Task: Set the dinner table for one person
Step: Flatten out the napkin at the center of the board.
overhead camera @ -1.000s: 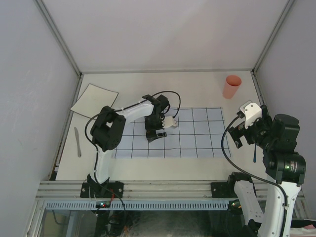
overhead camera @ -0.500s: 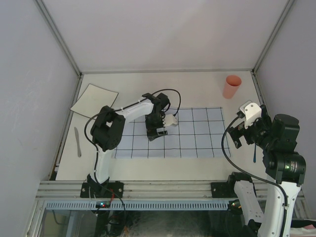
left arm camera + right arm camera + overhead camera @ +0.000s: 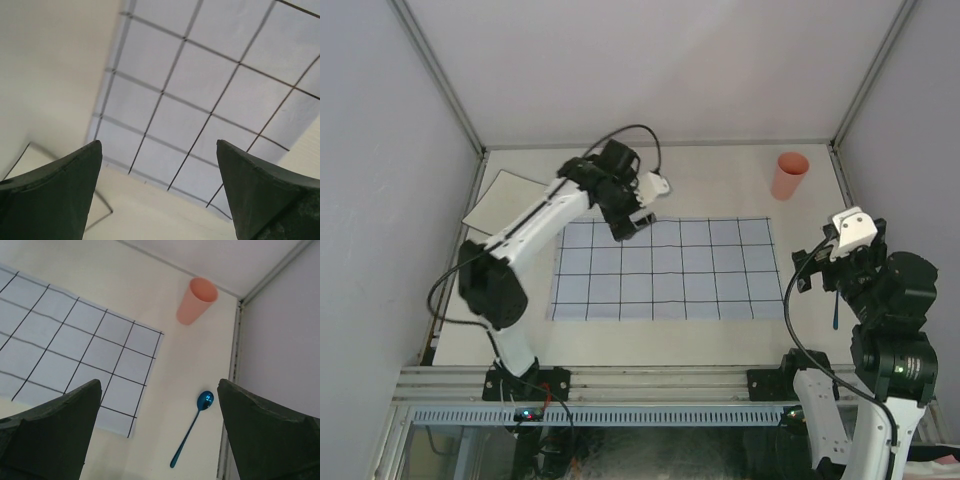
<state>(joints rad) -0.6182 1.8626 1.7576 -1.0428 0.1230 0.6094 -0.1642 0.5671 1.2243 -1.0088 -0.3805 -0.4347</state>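
The dinner table [image 3: 710, 170] is an off-white surface with a light-blue grid cloth [image 3: 665, 268] spread flat on its middle. My left gripper [image 3: 632, 222] hangs open over the cloth's back left part. In the left wrist view my left gripper [image 3: 159, 144] holds nothing, with the cloth [image 3: 200, 95] and bare table [image 3: 50, 70] below. My right gripper [image 3: 815, 278] is open near the cloth's right edge. In the right wrist view my right gripper [image 3: 159, 382] is empty above the table. A blue spoon [image 3: 192, 432] lies on the table just right of the cloth [image 3: 65, 340].
An orange cup [image 3: 789, 175] stands upright at the back right, the cup [image 3: 196, 301] also showing in the right wrist view. The spoon [image 3: 834, 310] lies close to the right rail. A flat white square [image 3: 505, 198] sits at the back left, partly under my left arm.
My left arm has stretched out and swung its gripper from the cloth's middle to its back left edge. The right arm has drawn slightly to the right. Both grippers stayed open.
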